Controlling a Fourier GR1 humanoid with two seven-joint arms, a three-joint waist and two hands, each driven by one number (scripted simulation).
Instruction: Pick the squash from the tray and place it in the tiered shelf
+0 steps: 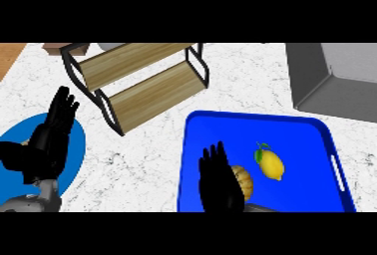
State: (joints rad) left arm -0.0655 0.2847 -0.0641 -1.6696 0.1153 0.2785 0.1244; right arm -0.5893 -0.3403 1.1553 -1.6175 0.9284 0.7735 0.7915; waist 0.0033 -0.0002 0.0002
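An orange-tan squash (244, 180) lies on the blue tray (294, 129) at lower centre, partly hidden by my right hand (219, 182). That hand sits just left of the squash with fingers straight, touching or nearly touching it; it is open. A yellow lemon (270, 163) with a green leaf lies on the tray to the right of the squash. The tiered shelf (140, 82), wooden boards in a black frame, stands at the upper left. My left hand (50, 137) rests open at the left edge, fingers up, over a blue plate (74, 149).
A grey sink basin (331, 79) fills the upper right corner. White marble counter (140, 164) lies between the plate, shelf and tray. A brown object (55, 47) and a grey one sit behind the shelf.
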